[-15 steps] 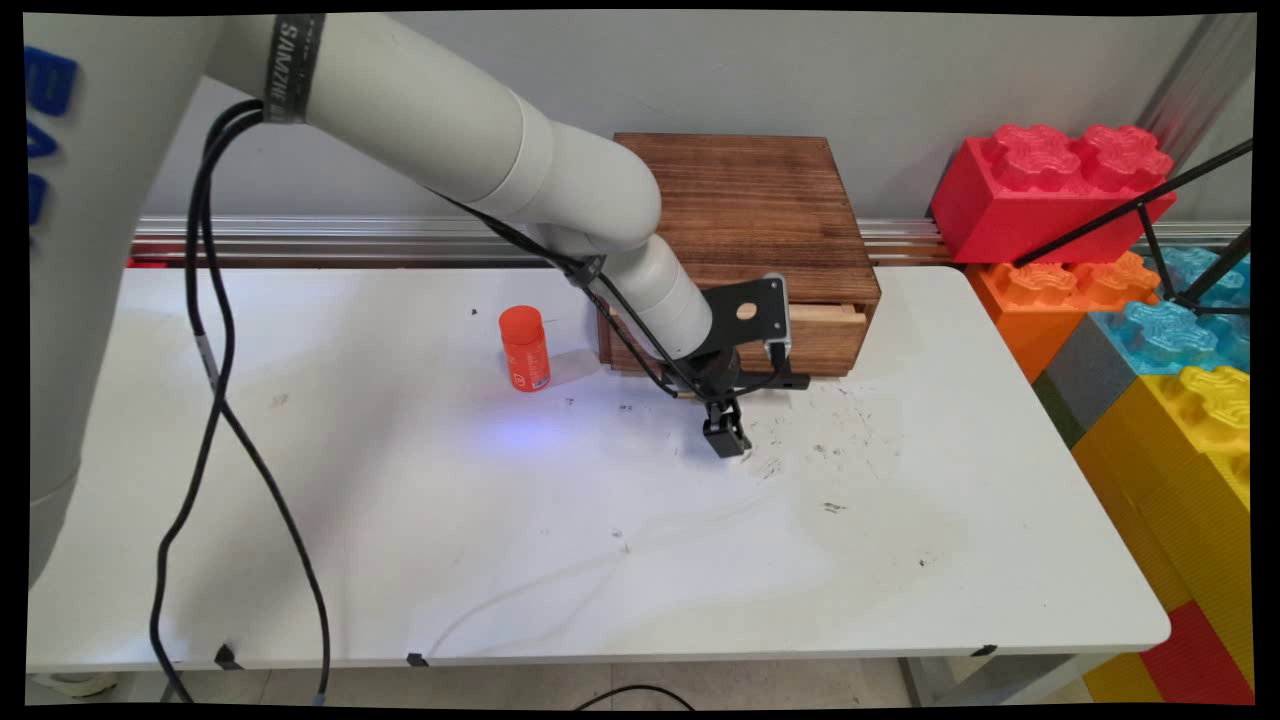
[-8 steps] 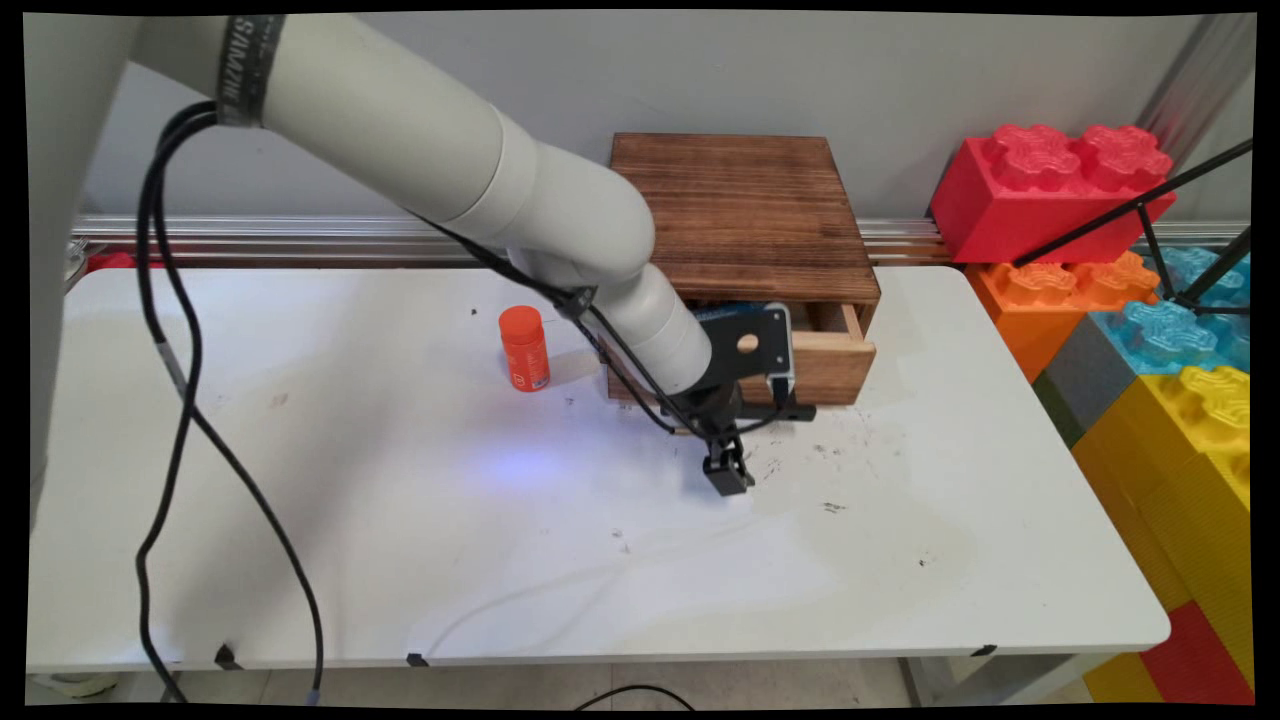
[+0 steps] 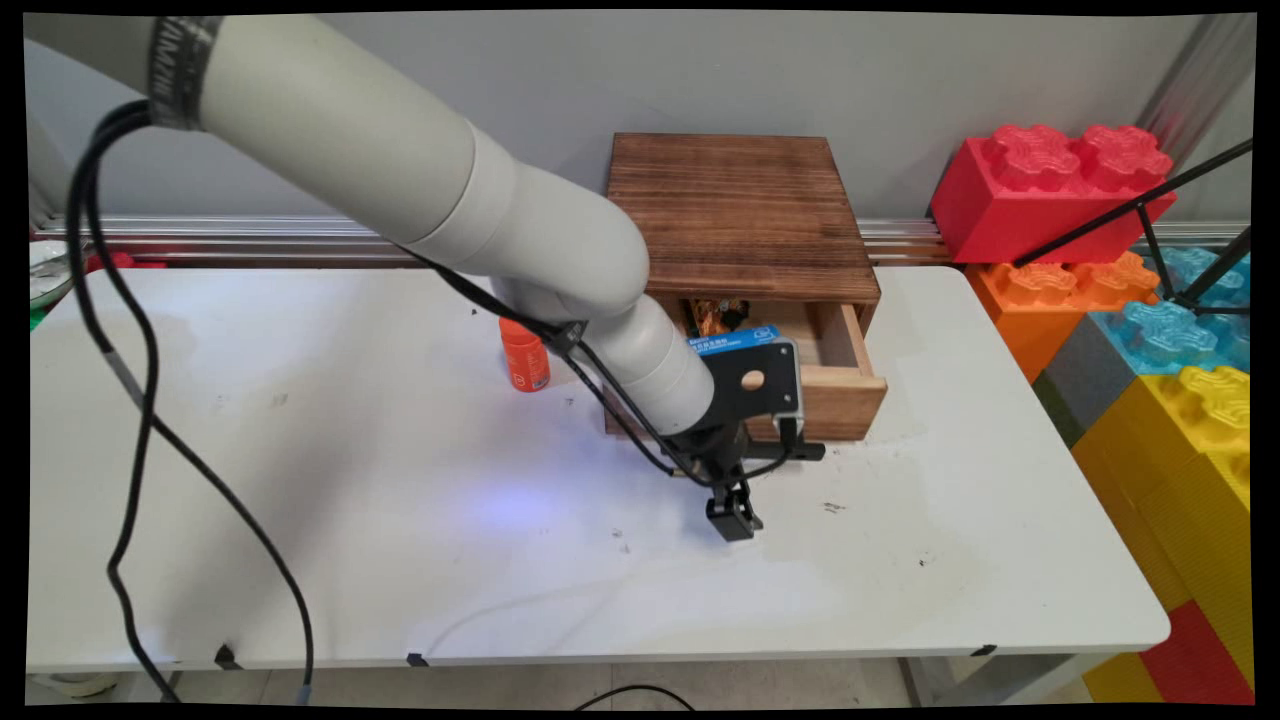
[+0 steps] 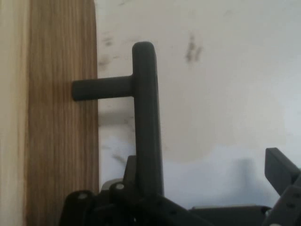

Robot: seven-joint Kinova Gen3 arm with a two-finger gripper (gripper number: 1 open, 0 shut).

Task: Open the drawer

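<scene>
Main and hand views. The black two-finger gripper (image 3: 735,512) hung just in front of the wooden box (image 3: 740,210), pointing down at the white table (image 3: 300,500), with its tip close above the tabletop. The box stood at the table's far edge against the wall. Its drawer (image 3: 835,390) stood partly pulled out of the box front, toward the camera. Inside the open drawer, at the box's mouth, lay a blue packet (image 3: 735,338) and, behind it, an orange-and-dark item (image 3: 714,314) too small to identify.

The drawer's black T-shaped handle (image 3: 806,452) projected from the drawer front, on the side away from the box. The black camera bracket on the wrist covered the middle of the drawer front.

In the hand view, the drawer front (image 4: 61,117) filled the left side, and the handle (image 4: 146,117) ran from it: a short stem, then a long crossbar. The crossbar passed down into the gripper's linkage (image 4: 155,207) at the bottom edge. One of the fingers (image 4: 281,169) stood well apart from the crossbar, with bare table between them. The other finger lay low beside the bar, largely hidden by it. The gripper was thus spread wide, not clamped on the bar.

An orange bottle (image 3: 524,356) stood upright on the table just left of the box, partly behind the arm. Black cables (image 3: 130,400) hung from the arm, well to the left of the box. Large red, orange, blue and yellow toy bricks (image 3: 1050,190) were stacked to the right of the box, beyond the table's end.
</scene>
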